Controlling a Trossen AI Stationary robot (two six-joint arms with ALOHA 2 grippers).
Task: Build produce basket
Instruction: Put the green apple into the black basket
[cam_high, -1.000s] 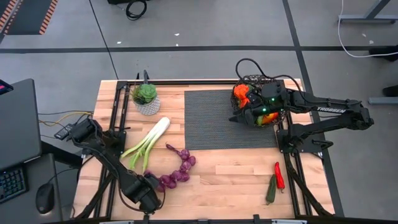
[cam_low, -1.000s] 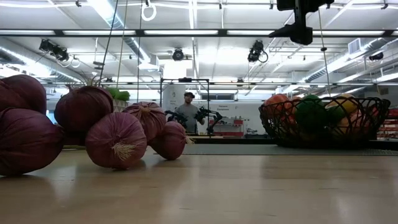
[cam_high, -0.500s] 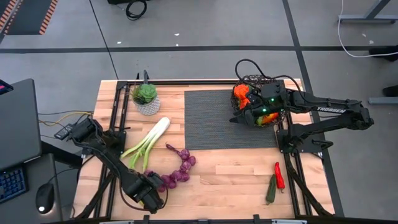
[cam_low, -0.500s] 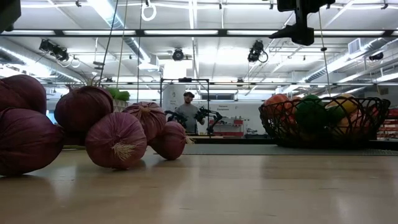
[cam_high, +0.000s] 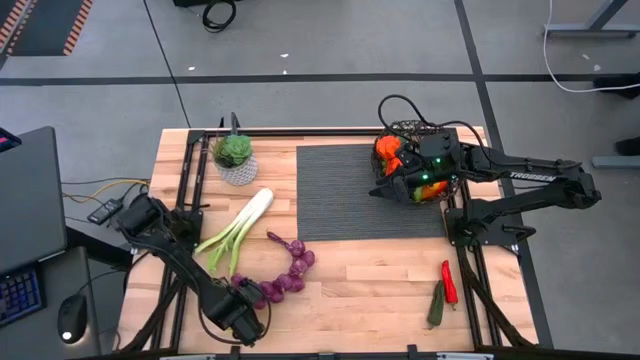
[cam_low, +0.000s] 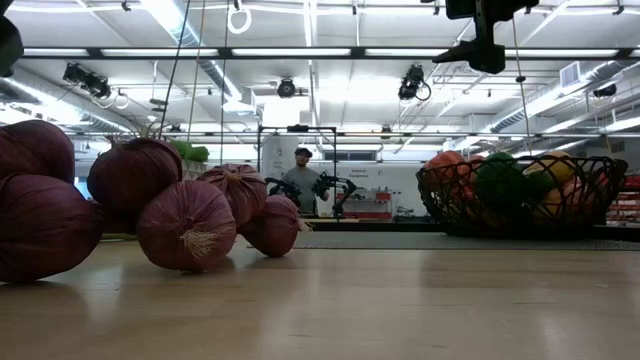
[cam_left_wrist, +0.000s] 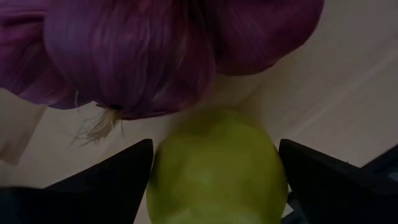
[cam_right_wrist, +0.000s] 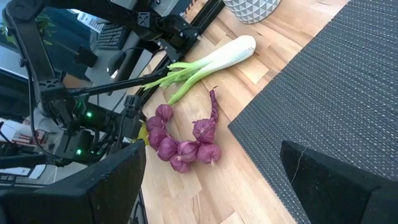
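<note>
- High view: basket (cam_high: 436, 133) sat at upper right, at the far right corner of the grey mat (cam_high: 350, 190), mostly hidden under the right arm; orange, red and green produce (cam_high: 388, 152) showed in it. Right gripper (cam_high: 383, 187) hung over the basket's near-left rim. Left gripper (cam_high: 243, 318) sat at lower left, at the lower-left end of the purple bulb string (cam_high: 288, 272). Leek (cam_high: 236, 233) lay left of centre, potted plant (cam_high: 234, 154) above it. Red chilli (cam_high: 449, 281) and a green pod (cam_high: 437, 304) lay at lower right, well apart from the basket.
- Low view: bulb string filled the left of the frame; basket (cam_low: 520, 196) at right, piled with produce above its rim. A person (cam_low: 302, 180) stood in the room behind.
- Left wrist view: a yellow-green round fruit (cam_left_wrist: 217, 168) sat between the two fingers (cam_left_wrist: 112, 180), one either side; jaws spread about fruit-wide. Contact couldn't be confirmed, so grip unclear. Bulbs crowded just above it, touching or nearly so.
- Right wrist view: fingers (cam_right_wrist: 106, 186) spread wide, nothing between them; leek (cam_right_wrist: 208, 62) and bulb string (cam_right_wrist: 180, 140) lay beyond on the wood.
- Handling, judged: fruit looked light, rigid and smooth, likely to squirt out of an off-centre pinch; take it across its widest part. Bulb string was floppy, so best grabbed mid-strand or at the braided tail. Leek stiff: take mid-stalk.
</note>
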